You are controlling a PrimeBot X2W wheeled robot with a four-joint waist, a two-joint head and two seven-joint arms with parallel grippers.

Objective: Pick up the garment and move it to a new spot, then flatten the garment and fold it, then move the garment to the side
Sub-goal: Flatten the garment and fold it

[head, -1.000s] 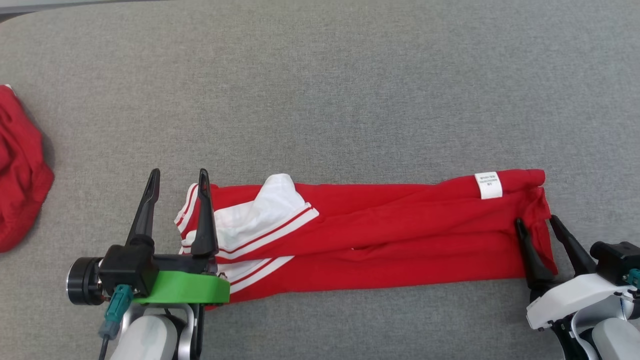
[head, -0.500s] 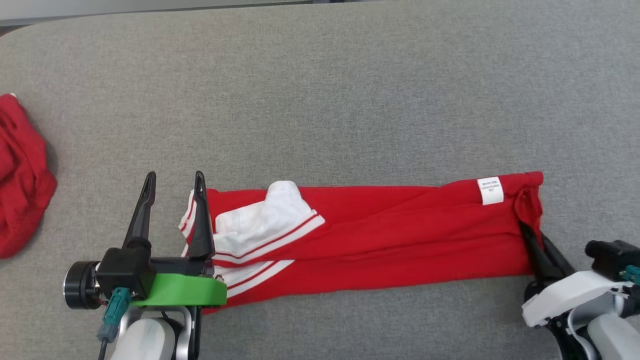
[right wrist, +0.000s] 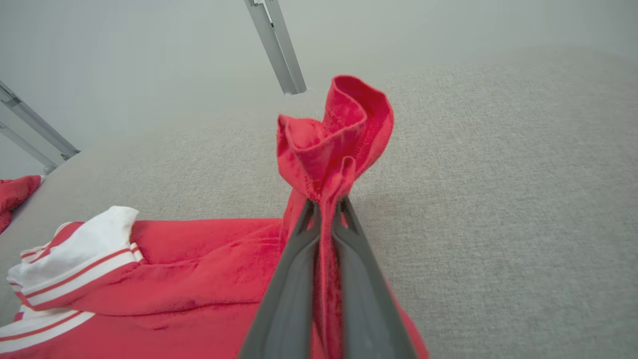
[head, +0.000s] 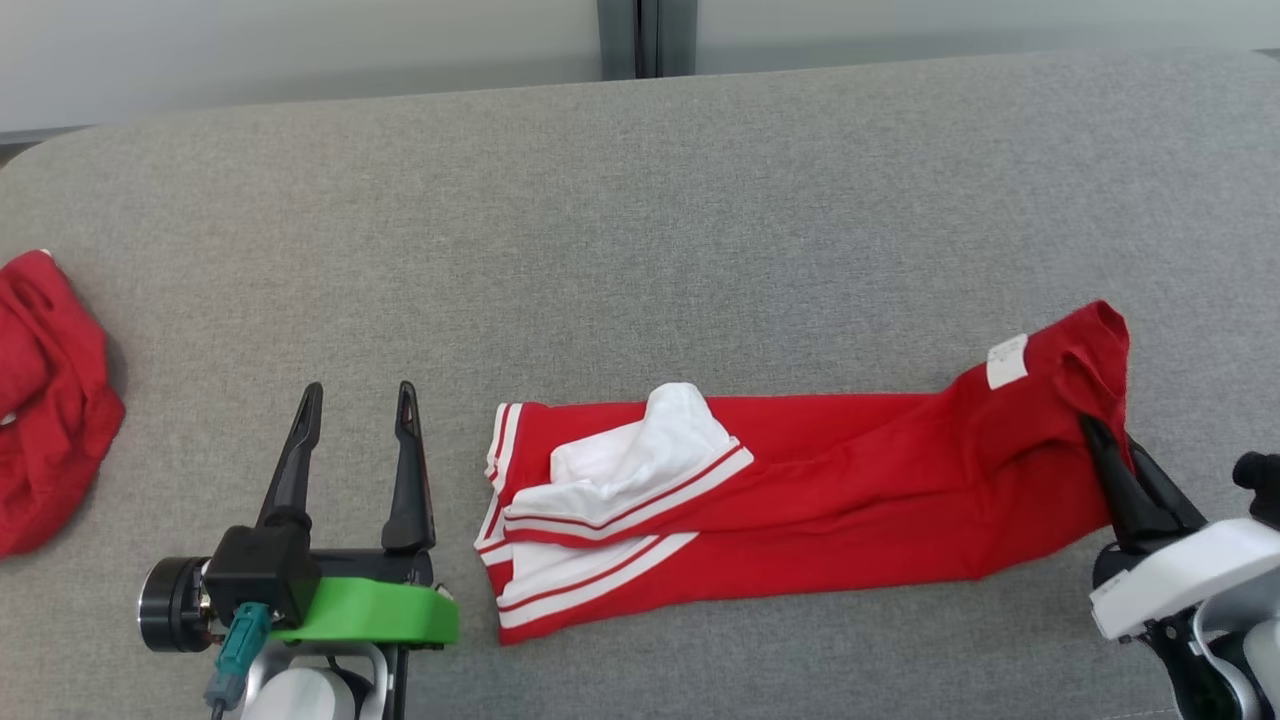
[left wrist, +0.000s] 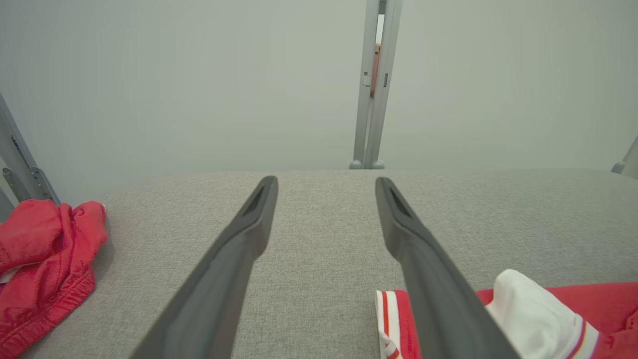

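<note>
The garment (head: 820,500) is a red shirt with white, red-striped sleeves, folded into a long strip across the grey table (head: 640,220). My right gripper (head: 1108,437) is shut on its right end, which rises bunched above the fingertips (right wrist: 324,204) as a red fold (right wrist: 339,124). The rest of the garment (right wrist: 199,269) trails flat to the left. My left gripper (head: 357,392) stands open just left of the striped end, apart from it. Between its spread fingers (left wrist: 326,182) is bare table, with the garment (left wrist: 548,309) at the lower right.
A second crumpled red cloth (head: 45,400) lies at the table's left edge, also in the left wrist view (left wrist: 45,259). Behind the table's far edge stand a pale wall and a metal post (head: 640,35).
My right gripper has shut on the garment's right end, lifted it and drawn the garment to the right, away from my left gripper. The head camera has tilted up.
</note>
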